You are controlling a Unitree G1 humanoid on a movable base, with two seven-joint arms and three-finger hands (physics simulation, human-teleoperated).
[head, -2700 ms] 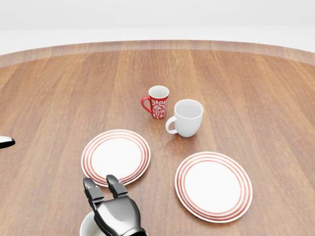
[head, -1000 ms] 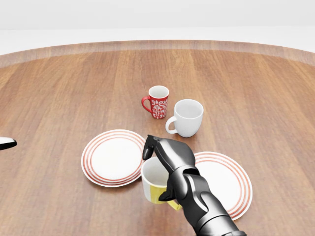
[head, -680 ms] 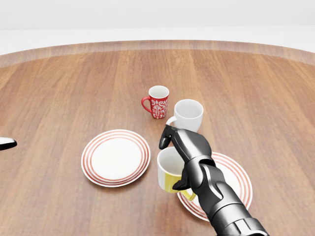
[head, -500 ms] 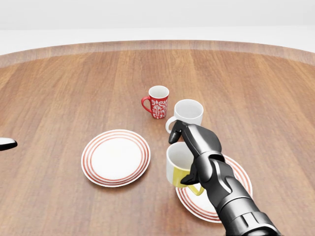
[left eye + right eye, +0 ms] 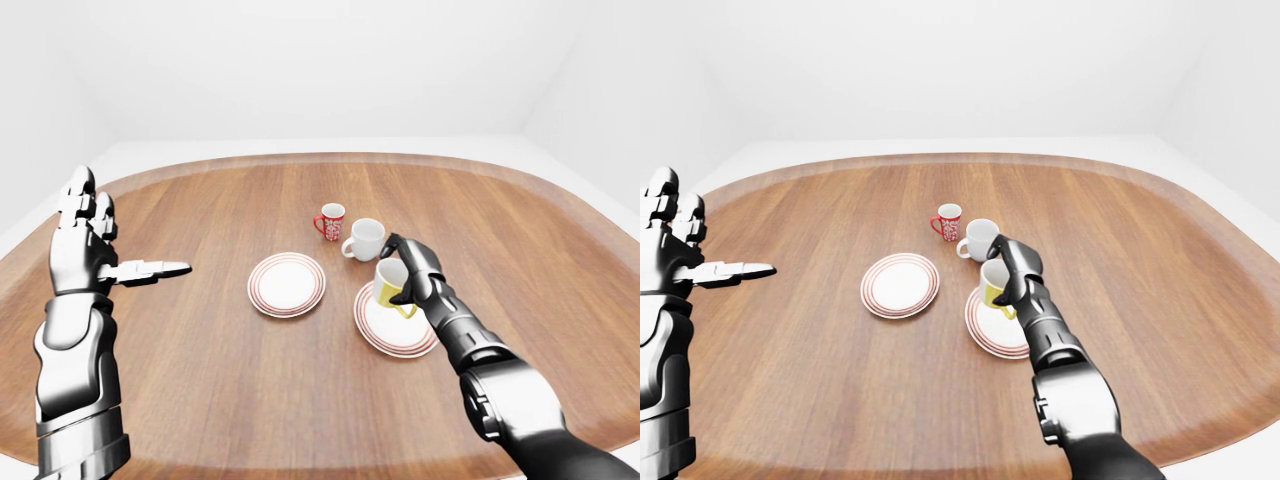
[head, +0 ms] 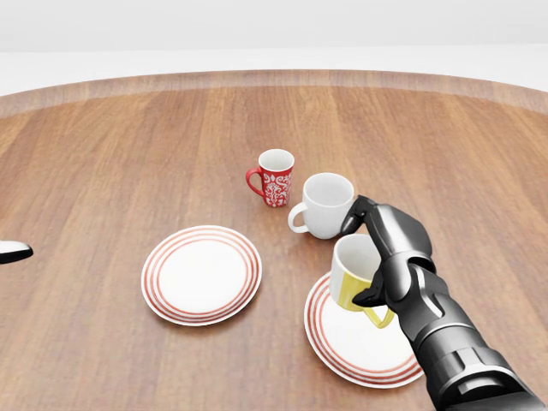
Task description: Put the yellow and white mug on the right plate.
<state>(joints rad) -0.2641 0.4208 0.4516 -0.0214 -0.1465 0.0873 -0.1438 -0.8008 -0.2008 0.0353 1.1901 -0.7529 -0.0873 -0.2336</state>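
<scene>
The yellow and white mug (image 6: 355, 272) is held in the right hand (image 6: 396, 257), whose fingers are closed round its body and handle. The mug is tilted and is positioned over the upper part of the right plate (image 6: 342, 341), near the plate's upper-left rim. Whether the mug base touches the plate cannot be determined, since the hand covers that area.

A plain white mug (image 6: 324, 205) stands just beside the held mug, toward the top of the head view, with its handle turned to the left. The thumb of the right hand is seen close to its rim; contact cannot be confirmed. A red patterned mug (image 6: 275, 177) stands just beside the white mug, up and to its left. The left plate (image 6: 201, 274) lies apart from the right plate, bare, on the wooden table (image 6: 120, 154).

The upper-right part of the right plate is hidden by the forearm in the head view. The left hand (image 5: 85, 240) is raised well to the left with its fingers spread and nothing in it; only a fingertip is visible in the head view.
</scene>
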